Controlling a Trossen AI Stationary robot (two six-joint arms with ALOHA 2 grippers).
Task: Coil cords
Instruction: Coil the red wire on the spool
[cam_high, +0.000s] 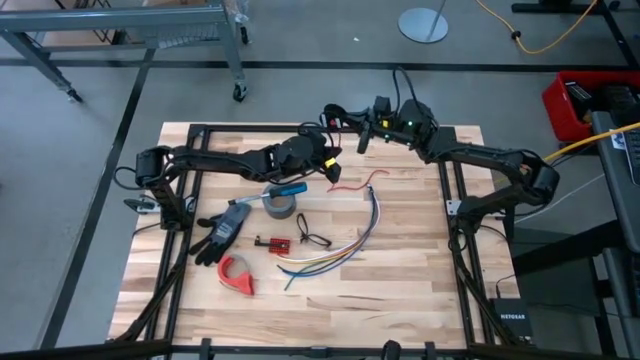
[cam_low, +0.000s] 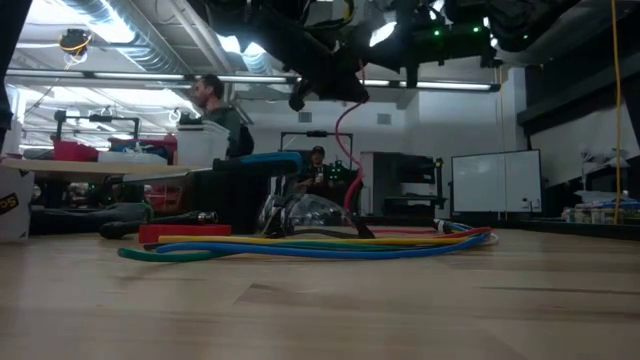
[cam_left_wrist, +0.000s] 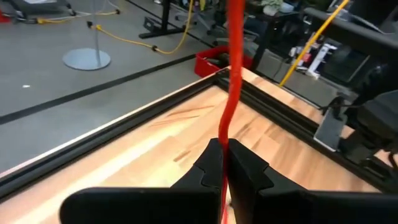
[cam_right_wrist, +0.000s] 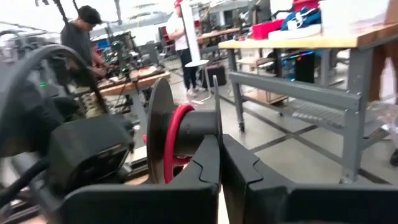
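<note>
Red wire (cam_high: 352, 186), thin and smooth-skinned, is mid-winding: one stretch lies in a loose curve on the pale wooden plank surface (cam_high: 400, 290) just above centre of the high view, and from there it rises to the two hands meeting near the upper middle of that frame. In the left wrist view the left hand (cam_left_wrist: 224, 163) is pinched shut on the wire, which runs as a slack, gently bending red line up out of its dark, stepped fingers. The right wrist view shows the right hand (cam_right_wrist: 221, 163) closed on a dark spool with flat round flanges (cam_right_wrist: 163, 138), a few red turns already lying around its core. In the low view the wire (cam_low: 347, 150) hangs in a soft bend from the hands in the upper centre down toward the surface.

I judge the step in hand to be feeding wire onto the spool, with much of the length not yet wound. The next move likely calls for keeping light tension while another turn goes on, and for the slack on the surface to lift free without snagging.

Lower in the high view lie a long floppy bundle of multicoloured wires (cam_high: 340, 250), a small thin black looped cord (cam_high: 311, 236), a grey tape roll (cam_high: 279, 204), a blue-handled screwdriver (cam_high: 285, 190), a black glove (cam_high: 220, 234) and a red curved plastic piece (cam_high: 238, 274). The wire looks pliant and springy, so turns may loosen if tension drops.
</note>
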